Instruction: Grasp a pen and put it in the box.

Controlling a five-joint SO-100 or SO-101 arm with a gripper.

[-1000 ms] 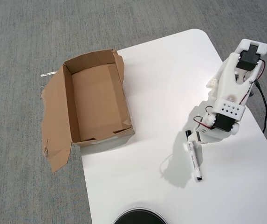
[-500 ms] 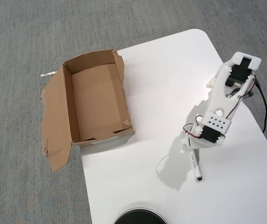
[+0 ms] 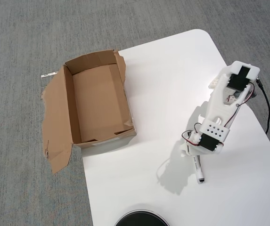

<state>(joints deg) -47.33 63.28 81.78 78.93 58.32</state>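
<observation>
A white table with a rounded corner fills the right and lower part of the overhead view, its surface smooth and matte, marked by soft grey shadows. Grey carpet with a fine, speckled weave covers the floor around it, across the top and down the left side. A small white strip, perhaps tape or a label, lies flat on the carpet at the left. At the bottom edge, a round black object with a pale rim sits on the table, only partly in view. A black cable curves along the table's right edge.
</observation>
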